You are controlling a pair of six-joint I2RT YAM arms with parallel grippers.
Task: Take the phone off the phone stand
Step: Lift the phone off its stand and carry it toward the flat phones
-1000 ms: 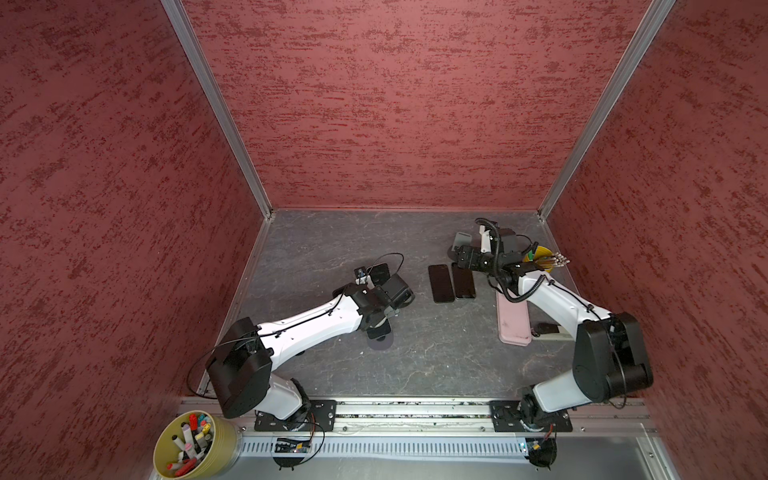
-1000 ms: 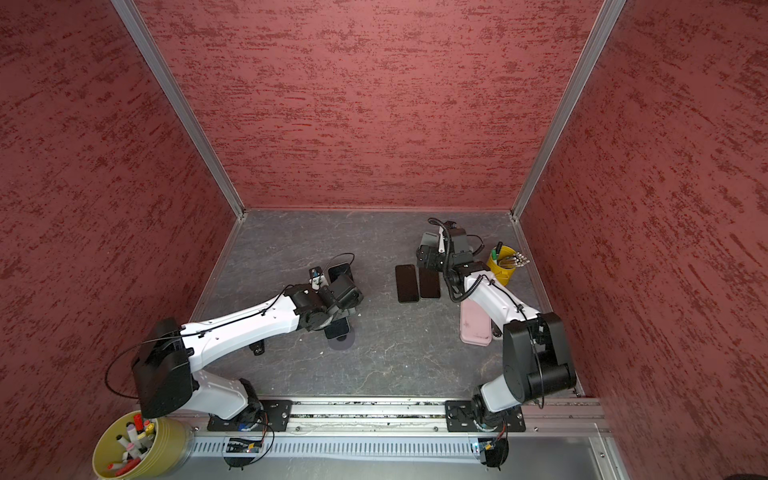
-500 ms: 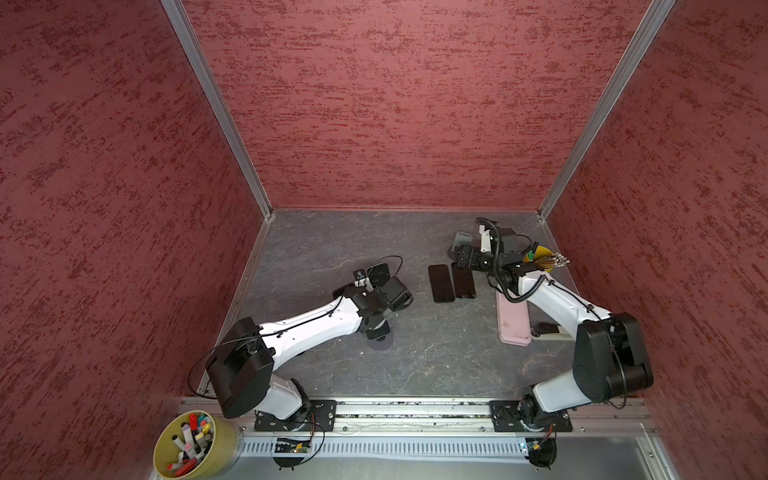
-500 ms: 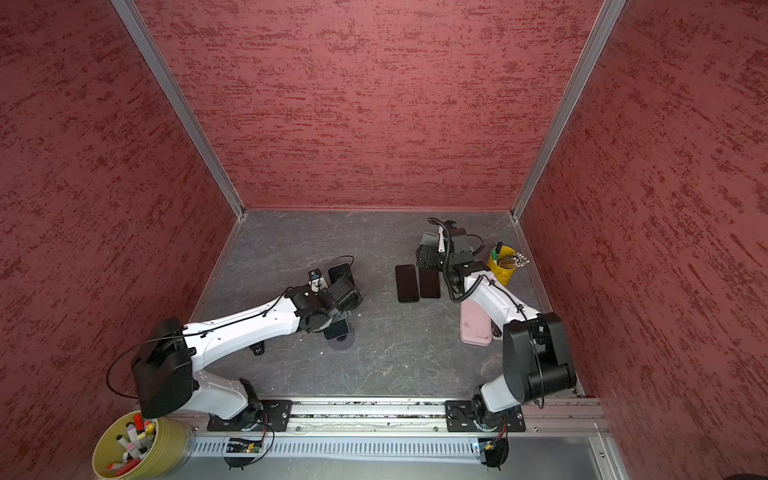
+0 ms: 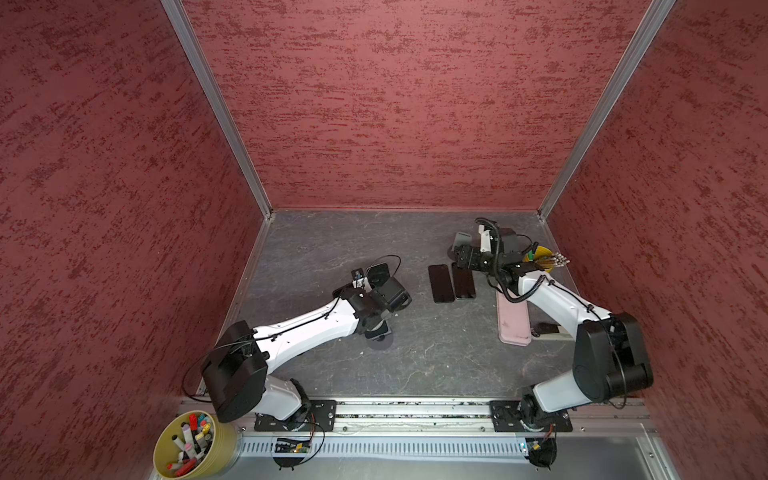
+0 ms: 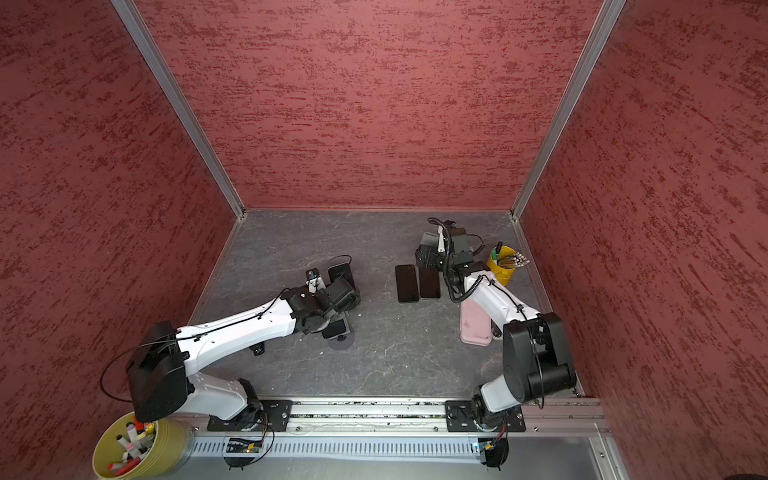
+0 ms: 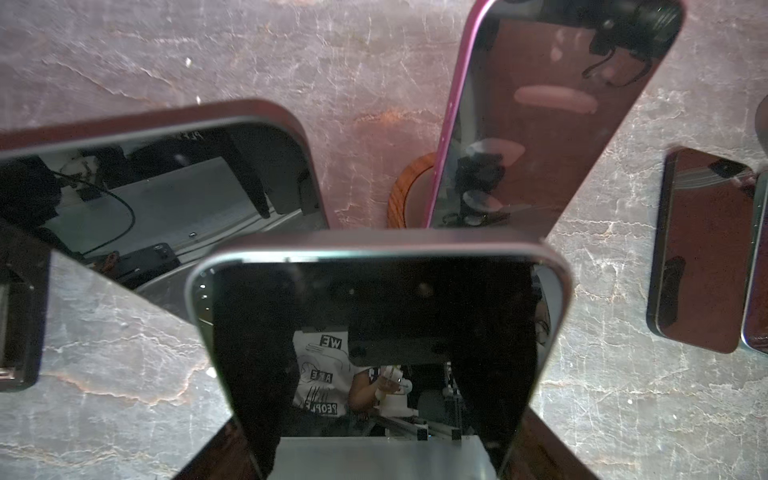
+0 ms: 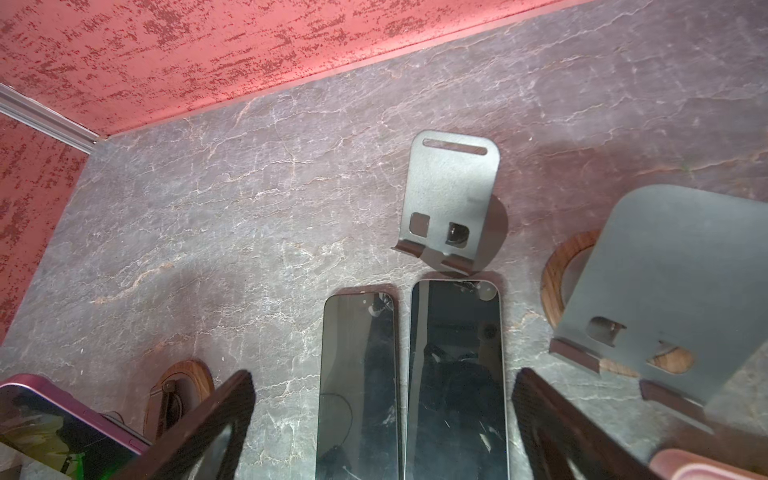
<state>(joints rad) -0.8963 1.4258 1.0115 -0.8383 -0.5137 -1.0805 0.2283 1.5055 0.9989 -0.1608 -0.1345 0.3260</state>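
Observation:
My left gripper (image 7: pixel 382 453) is shut on the top end of a dark phone (image 7: pixel 380 332), which fills the space between its fingers (image 7: pixel 216 457). In both top views this gripper (image 5: pixel 380 322) points down at that phone, above the round base of its phone stand (image 5: pixel 380 344) (image 6: pixel 341 343). Whether the phone still rests on the stand I cannot tell. My right gripper (image 8: pixel 382 436) (image 5: pixel 463 259) hangs open and empty over two phones lying flat, one narrower (image 8: pixel 357 386) and one wider (image 8: pixel 457 374).
A magenta-edged phone (image 7: pixel 552 112) (image 5: pixel 379 272) leans on a wooden ring stand (image 7: pixel 409 187). Another phone (image 7: pixel 166 178) stands close beside the held one. Two empty metal stands (image 8: pixel 451 199) (image 8: pixel 673 291), a pink case (image 5: pixel 514 320), a yellow pen cup (image 5: pixel 540 257) and a marker cup (image 5: pixel 191 444) are around.
My left gripper has closed on the phone over the stand. Both arms have stayed almost where they were, and the right gripper has stayed open.

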